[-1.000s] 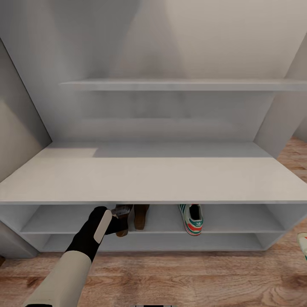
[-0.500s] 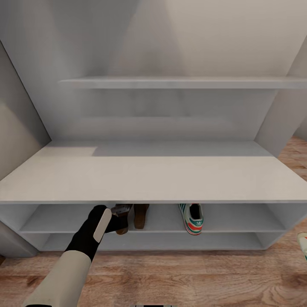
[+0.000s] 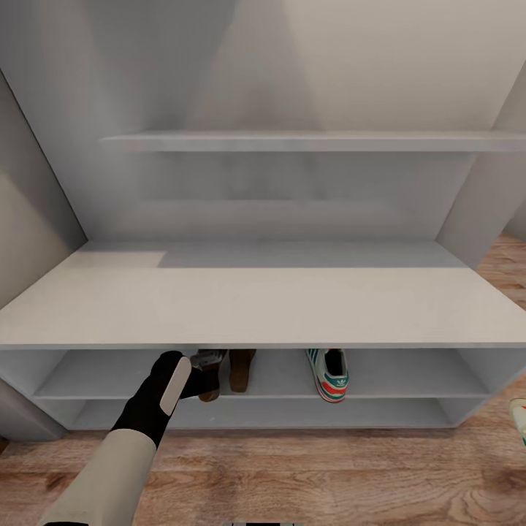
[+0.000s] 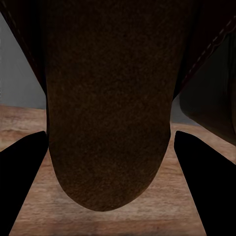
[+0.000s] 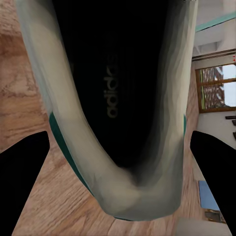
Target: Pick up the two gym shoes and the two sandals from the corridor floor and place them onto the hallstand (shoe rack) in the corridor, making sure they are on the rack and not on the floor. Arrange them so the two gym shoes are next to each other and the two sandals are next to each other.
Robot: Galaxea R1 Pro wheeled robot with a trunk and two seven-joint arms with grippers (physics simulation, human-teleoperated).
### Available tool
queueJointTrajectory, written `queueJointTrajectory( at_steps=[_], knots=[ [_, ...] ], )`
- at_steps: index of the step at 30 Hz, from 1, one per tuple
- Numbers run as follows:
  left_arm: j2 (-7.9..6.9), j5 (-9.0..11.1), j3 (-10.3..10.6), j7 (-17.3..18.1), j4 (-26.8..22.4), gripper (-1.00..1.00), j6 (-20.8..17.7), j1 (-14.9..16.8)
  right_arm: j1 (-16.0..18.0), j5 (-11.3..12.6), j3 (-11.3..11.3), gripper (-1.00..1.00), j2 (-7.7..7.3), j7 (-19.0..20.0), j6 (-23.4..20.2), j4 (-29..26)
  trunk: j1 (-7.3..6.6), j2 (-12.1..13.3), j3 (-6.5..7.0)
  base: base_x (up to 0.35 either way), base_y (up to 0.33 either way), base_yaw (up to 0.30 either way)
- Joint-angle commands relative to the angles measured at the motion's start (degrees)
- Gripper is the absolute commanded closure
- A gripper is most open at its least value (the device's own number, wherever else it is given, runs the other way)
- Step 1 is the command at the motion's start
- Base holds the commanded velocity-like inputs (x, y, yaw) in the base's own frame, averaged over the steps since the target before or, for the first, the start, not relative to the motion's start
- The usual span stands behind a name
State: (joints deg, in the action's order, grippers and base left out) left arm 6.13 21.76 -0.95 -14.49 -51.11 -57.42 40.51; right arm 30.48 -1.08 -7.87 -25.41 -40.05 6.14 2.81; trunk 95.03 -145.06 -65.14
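Sandal between left gripper fingers

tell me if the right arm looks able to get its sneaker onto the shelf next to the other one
Probably yes. The right claw grips a sneaker, and the shelf space right of the shelved sneaker on the hallstand looks open.

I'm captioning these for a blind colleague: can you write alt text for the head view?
The robot's left arm reaches into the upper open shelf of the pale hallstand, its left gripper at two brown sandals. One gym shoe stands on that shelf further right; the other peeks in at the right edge.
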Motion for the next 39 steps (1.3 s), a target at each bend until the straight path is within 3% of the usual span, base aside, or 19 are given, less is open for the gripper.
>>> queueJointTrajectory(
  at_steps=[1, 39],
  knots=[
    [0.02, 0.3, -0.11, -0.52, -0.1, 1.0, 0.3, 0.01, 0.1, -0.12, -0.13, 1.0, 0.01, -0.12, 0.4, 0.26, 0.17, -0.02, -0.06, 0.0, 0.0, 0.0],
    [0.02, 0.22, -0.29, -0.54, 0.05, 1.0, 0.53, 0.01, 0.1, -0.14, -0.13, 1.0, 0.01, -0.12, 0.45, 0.26, 0.17, -0.02, -0.06, 0.0, 0.0, 0.0]
  ],
)
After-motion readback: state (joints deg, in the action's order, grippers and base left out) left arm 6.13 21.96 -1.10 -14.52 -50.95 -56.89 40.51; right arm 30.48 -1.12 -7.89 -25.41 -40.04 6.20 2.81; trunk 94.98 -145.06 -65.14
